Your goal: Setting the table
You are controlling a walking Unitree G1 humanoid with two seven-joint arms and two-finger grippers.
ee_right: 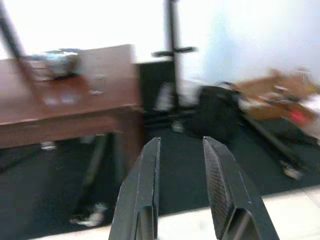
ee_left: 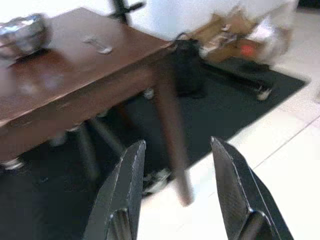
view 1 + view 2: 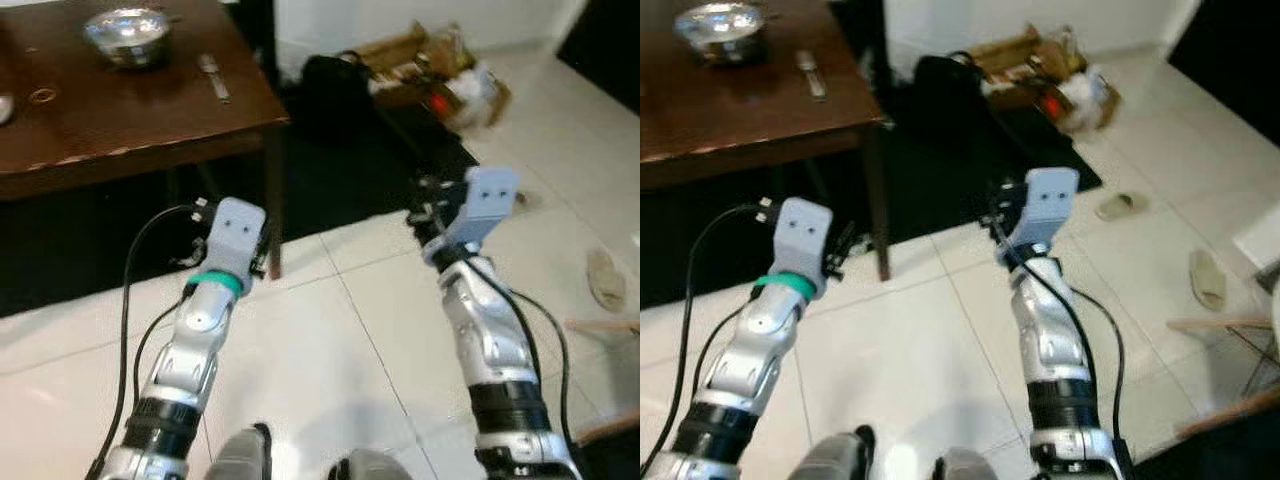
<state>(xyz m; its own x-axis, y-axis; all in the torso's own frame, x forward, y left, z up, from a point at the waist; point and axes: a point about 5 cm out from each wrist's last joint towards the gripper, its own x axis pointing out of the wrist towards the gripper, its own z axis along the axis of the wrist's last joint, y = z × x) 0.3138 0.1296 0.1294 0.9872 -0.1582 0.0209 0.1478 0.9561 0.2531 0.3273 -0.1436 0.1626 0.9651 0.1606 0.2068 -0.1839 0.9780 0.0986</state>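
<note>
Black fingers are standing apart on both grippers and holding nothing: the left gripper is hanging at about nine o'clock in the head views, the right gripper at about four, both over white tile floor and short of the table.

The likely trouble is in the approach. The table leg is standing just beyond the left gripper, so a forward reach could be clipping it or the table edge. The views are blurring, which makes any aim unsure.

On the dark wood top at eleven o'clock, a metal bowl is sitting with a fork just beside it. A dark rug is lying under the table; a black bag and cardboard clutter are at one o'clock, a slipper at three.
</note>
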